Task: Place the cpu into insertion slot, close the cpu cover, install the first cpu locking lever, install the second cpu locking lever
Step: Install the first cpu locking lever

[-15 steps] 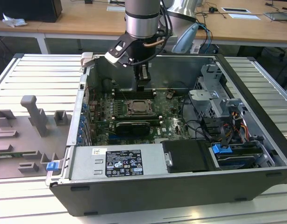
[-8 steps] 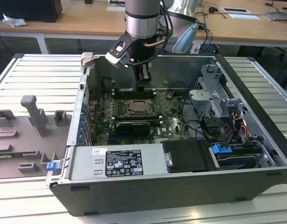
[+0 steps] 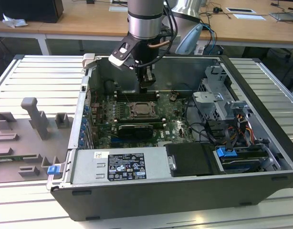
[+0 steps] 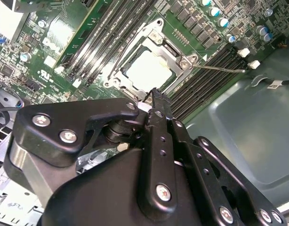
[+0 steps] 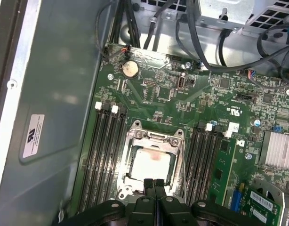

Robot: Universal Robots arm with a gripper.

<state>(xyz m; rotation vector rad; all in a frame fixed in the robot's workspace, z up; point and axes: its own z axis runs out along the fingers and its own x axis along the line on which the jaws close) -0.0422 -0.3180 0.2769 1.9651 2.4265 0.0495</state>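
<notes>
Fingers (image 5: 148,185) of the gripper (image 5: 154,181) are pressed together, gripping nothing, poised near the socket (image 5: 133,175) edge. The chip (image 5: 151,162) lies in the socket, the cover (image 5: 154,137) flat around it. One thin lever (image 4: 220,69) sticks out sideways.

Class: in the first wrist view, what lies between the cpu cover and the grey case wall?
Long black memory slots lie side by side between the cpu cover and the case wall, seen in the first wrist view.
</notes>
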